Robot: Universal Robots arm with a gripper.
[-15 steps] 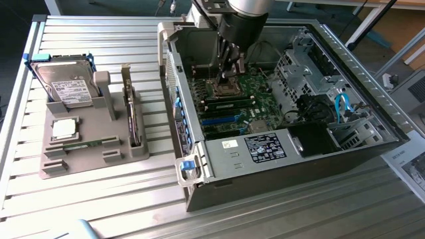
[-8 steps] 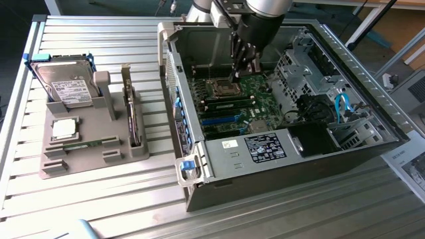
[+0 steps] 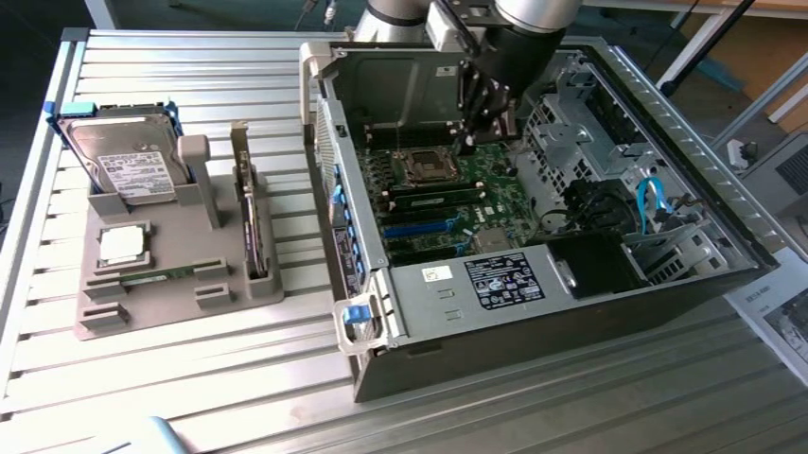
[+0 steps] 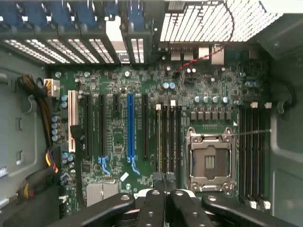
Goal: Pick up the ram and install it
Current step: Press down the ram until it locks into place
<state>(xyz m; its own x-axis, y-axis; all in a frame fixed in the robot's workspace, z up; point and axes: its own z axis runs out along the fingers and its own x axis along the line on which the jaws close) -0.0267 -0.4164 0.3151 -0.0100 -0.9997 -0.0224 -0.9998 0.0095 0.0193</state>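
Far off from the claw, toward the exterior view's left, a grey tray (image 3: 101, 322) sits on the slatted table and carries a hard drive (image 3: 124, 161) and a square processor chip (image 3: 123, 244). The ram (image 3: 158, 276) stands on its long edge in a holder near the tray's front edge. It is a thin green stick whose long axis runs across the exterior view, roughly left to right. It is well apart from the claw and outside the computer case (image 3: 543, 340).

Moving right, the case lies open on its side with the motherboard (image 3: 486, 180) facing up. The claw (image 3: 470, 142) hangs inside it, pointing down at the board.

In the wrist view the claw (image 4: 164, 182) is closed, its 2 fingertips pressed together. I cannot tell whether a thin stick is pinched edge-on between them. Its tips hover directly over a bank of 4 memory slots (image 4: 169, 132), whose long axes run straight away from the claw. The processor socket (image 4: 209, 163) is just beside those slots.

My judgement is that the deciding relation is the claw standing over the slots while the 1 visible ram rests far away on the tray.
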